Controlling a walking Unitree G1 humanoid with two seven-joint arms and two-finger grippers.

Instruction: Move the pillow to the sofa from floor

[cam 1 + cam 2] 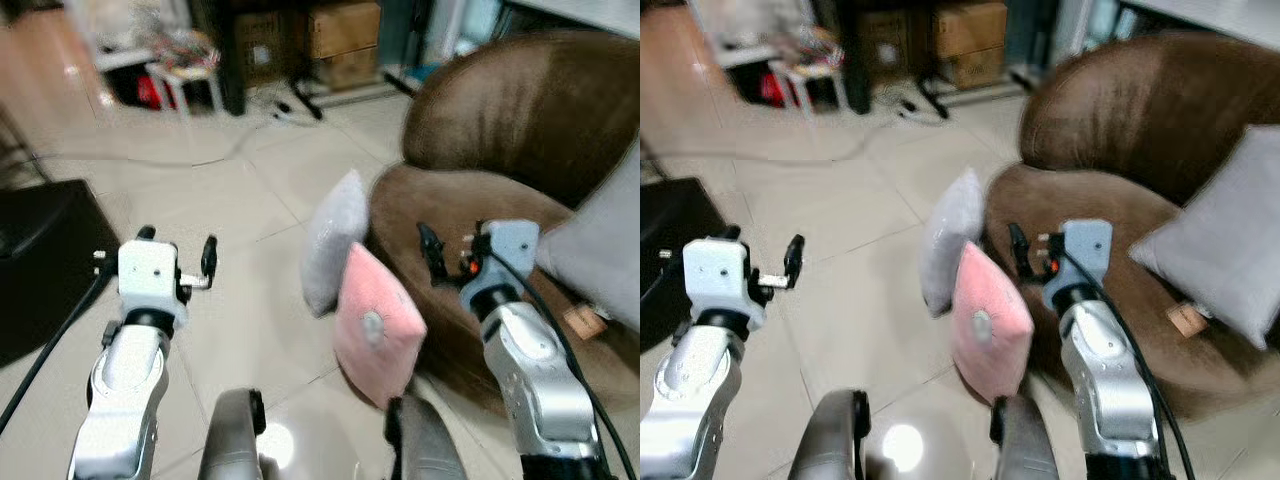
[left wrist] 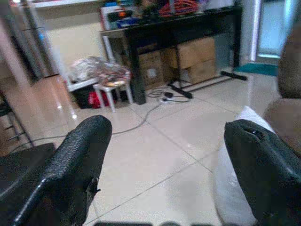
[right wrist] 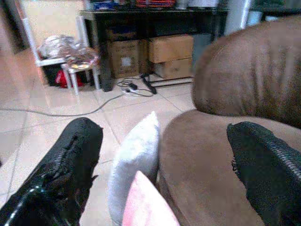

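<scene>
A pink pillow (image 1: 375, 325) stands on edge on the tiled floor, leaning against the front of the brown sofa (image 1: 520, 120). Just behind it a light grey pillow (image 1: 333, 240) leans on the sofa too, seen as well in the right wrist view as the grey pillow (image 3: 136, 160). Another grey pillow (image 1: 600, 240) lies on the sofa seat at the right. My right gripper (image 1: 452, 250) is raised over the seat's front edge, open and holding nothing, just right of the pink pillow. My left gripper (image 1: 178, 248) hangs open above bare floor, well left of both pillows.
A black mat or low object (image 1: 40, 260) lies at the far left. At the back stand a black desk (image 2: 178, 28) with cardboard boxes (image 1: 345, 40) under it, a small white stool (image 1: 185, 80) and a cable on the floor. Open tiles stretch between my arms.
</scene>
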